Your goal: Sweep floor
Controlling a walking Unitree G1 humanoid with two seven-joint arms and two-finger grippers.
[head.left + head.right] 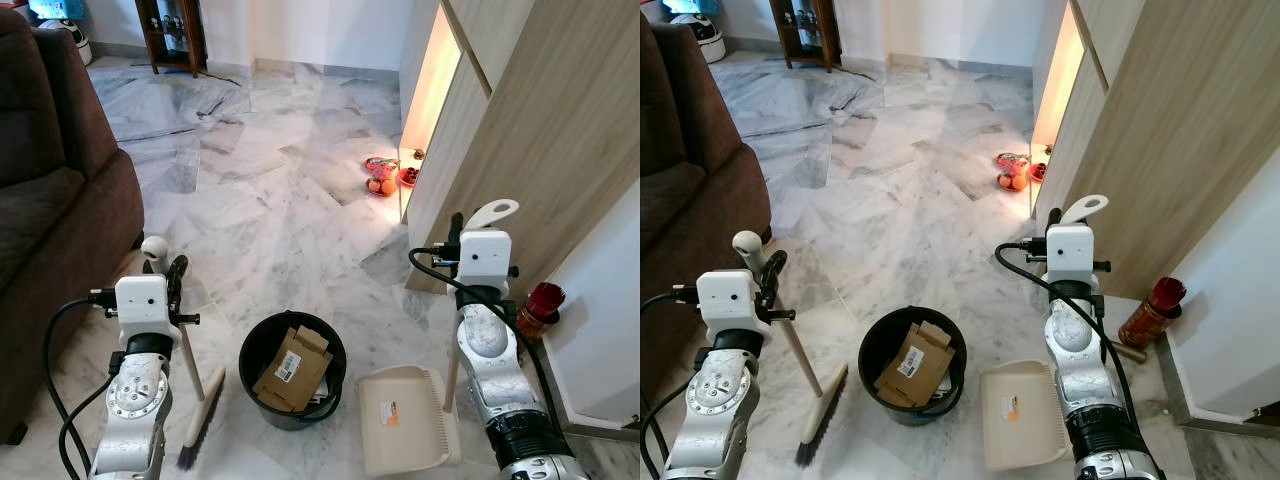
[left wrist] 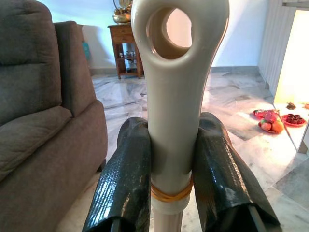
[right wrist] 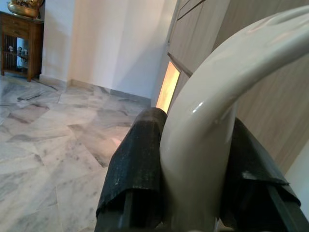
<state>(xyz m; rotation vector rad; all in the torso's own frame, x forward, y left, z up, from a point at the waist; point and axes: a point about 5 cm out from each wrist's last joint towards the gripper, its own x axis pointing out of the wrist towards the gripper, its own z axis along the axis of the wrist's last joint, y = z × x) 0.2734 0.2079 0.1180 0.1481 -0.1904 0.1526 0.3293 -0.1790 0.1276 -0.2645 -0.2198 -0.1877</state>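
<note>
Left wrist view, broom handle (image 2: 176, 121) clamped in left gripper (image 2: 174, 193)

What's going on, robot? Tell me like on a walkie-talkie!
Left hand shut on cream-handled broom. Right hand shut on cream plastic dustpan. Black round bin with cardboard between them. Red bottle by the wall.

The grey-veined marble floor (image 1: 270, 190) fills the frame. At lower centre stands a black bucket (image 1: 292, 370) with cardboard inside, a cream dustpan (image 1: 405, 420) flat just right of it, broom bristles (image 1: 203, 420) resting at lower left. A brown sofa (image 1: 50, 200) sits far left; fruit plates (image 1: 383, 178) lie upper right by the cabinet, and a red jar (image 1: 538, 308) at right.
</note>
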